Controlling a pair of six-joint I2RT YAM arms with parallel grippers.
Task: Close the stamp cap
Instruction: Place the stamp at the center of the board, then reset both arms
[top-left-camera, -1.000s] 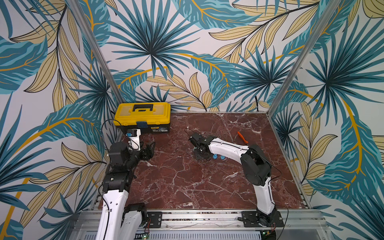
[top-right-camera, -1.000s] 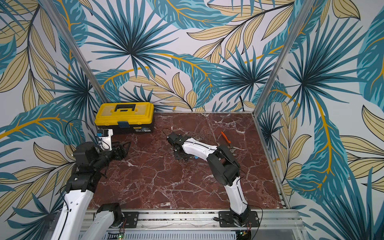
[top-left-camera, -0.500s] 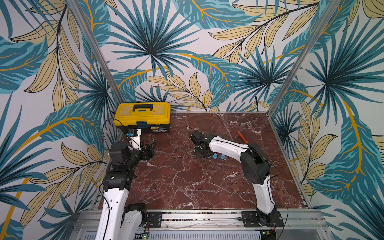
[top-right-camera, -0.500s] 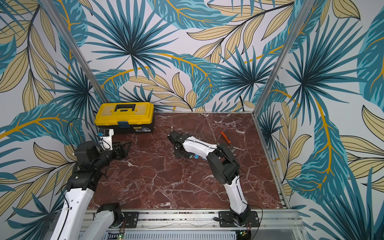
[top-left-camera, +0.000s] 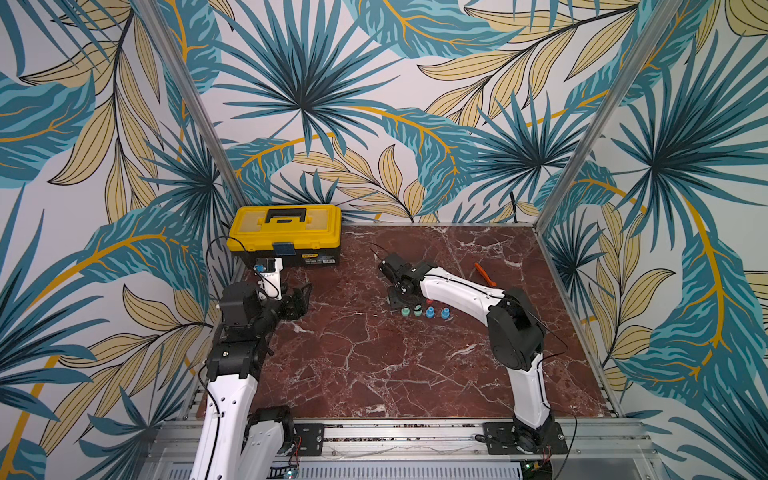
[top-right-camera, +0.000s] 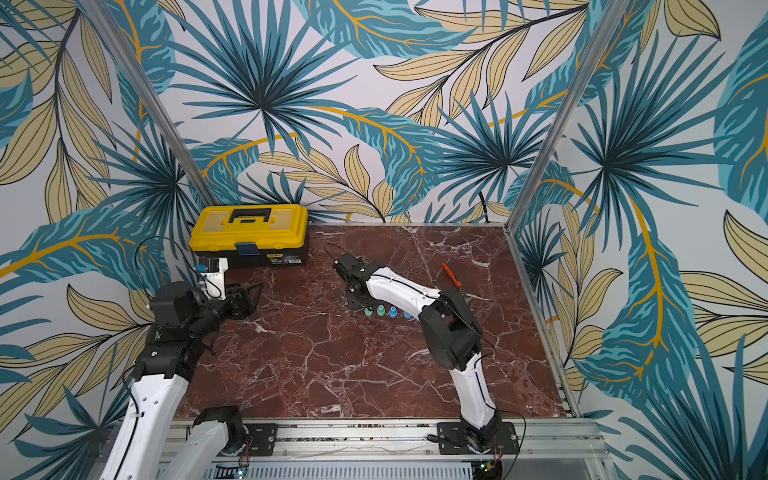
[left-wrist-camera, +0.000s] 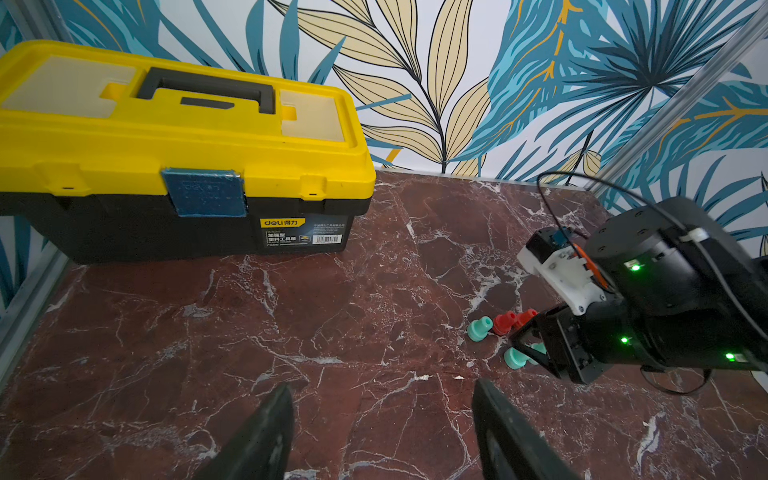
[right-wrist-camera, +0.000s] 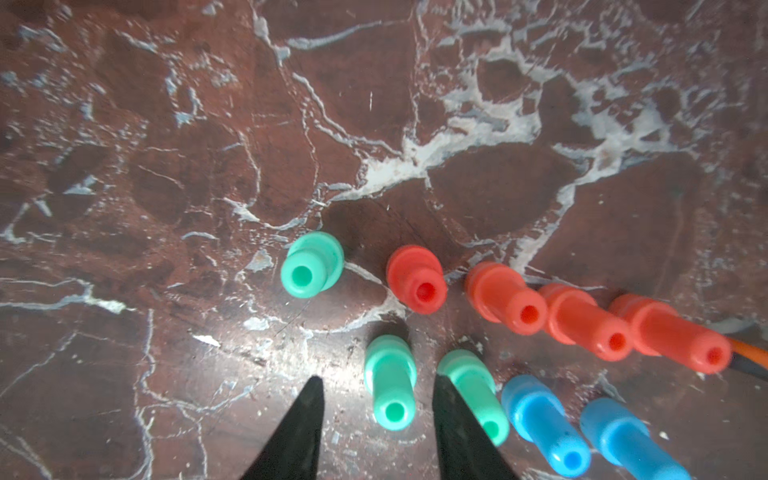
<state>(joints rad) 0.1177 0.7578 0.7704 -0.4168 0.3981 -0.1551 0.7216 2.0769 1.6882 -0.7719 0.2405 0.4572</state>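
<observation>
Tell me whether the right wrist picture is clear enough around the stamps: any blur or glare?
Right wrist view: slightly soft; the green stamp between the fingers is blurred at its tip, with white glare on the marble beside it. Left wrist view: toolbox sharp. Both top views: stamp row tiny.

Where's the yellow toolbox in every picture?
Top view: yellow toolbox in the far corner of the table, on the left arm's side.
Top view: yellow toolbox in that same corner.
Left wrist: yellow toolbox looms large at the far edge.
Right wrist: not in it.
Shared landmark: the colourful stamps, in all four.
</observation>
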